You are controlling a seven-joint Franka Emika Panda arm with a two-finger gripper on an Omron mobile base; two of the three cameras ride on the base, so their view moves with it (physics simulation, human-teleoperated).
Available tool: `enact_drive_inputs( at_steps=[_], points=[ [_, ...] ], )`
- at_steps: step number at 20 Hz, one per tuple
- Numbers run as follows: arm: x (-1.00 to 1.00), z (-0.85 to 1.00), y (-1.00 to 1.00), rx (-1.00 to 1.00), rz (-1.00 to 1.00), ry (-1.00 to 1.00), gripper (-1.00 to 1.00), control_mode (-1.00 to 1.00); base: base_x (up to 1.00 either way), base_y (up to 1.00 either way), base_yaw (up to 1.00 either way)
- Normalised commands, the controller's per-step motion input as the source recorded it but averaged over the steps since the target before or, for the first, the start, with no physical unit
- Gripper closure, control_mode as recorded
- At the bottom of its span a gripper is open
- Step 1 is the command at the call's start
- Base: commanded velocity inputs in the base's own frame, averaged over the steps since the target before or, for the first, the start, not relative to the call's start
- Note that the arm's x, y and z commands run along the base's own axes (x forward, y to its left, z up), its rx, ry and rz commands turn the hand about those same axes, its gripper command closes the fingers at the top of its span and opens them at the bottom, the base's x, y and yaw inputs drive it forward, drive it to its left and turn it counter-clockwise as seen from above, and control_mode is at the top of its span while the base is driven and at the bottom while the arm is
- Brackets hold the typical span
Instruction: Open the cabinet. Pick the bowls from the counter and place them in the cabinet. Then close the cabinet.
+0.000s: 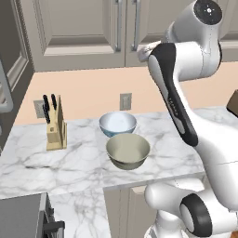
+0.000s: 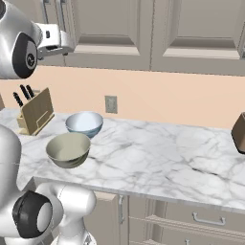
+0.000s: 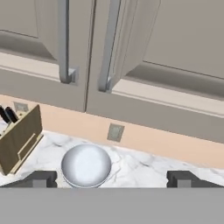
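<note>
The cabinet [image 1: 83, 32] hangs above the counter [image 1: 56, 162] with both doors shut. Its two bar handles [image 3: 64, 43] meet at the centre. My gripper [image 3: 113, 179] is open and empty, raised just below and in front of the door bottoms [image 1: 145, 52], [image 2: 67, 45], with the handles ahead of it. Two bowls sit on the marble below. The pale blue-white bowl [image 1: 118, 123] [image 2: 84, 123] [image 3: 85, 165] is nearer the wall. The olive-beige bowl [image 1: 128, 150] [image 2: 68, 149] stands in front of it, near the counter's edge.
A wooden knife block [image 1: 56, 125] [image 2: 34, 111] stands left of the bowls. A wall outlet [image 1: 125, 101] is behind them. A brown appliance [image 2: 239, 131] sits far right. A stove [image 1: 23, 216] lies at lower left, and drawers [image 2: 206, 220] are under the counter.
</note>
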Motion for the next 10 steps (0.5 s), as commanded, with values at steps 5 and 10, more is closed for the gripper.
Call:
enact_drive_inputs(
  at_steps=[5,10],
  points=[
    [0.38,0.29,0.22,-0.01,0.0,-0.14,-1.0,-1.0,0.0,0.0,0.0],
    [0.24,0.09,0.03,0.0,0.0,-0.11,-1.0,-1.0,0.0,0.0,0.0]
  ],
)
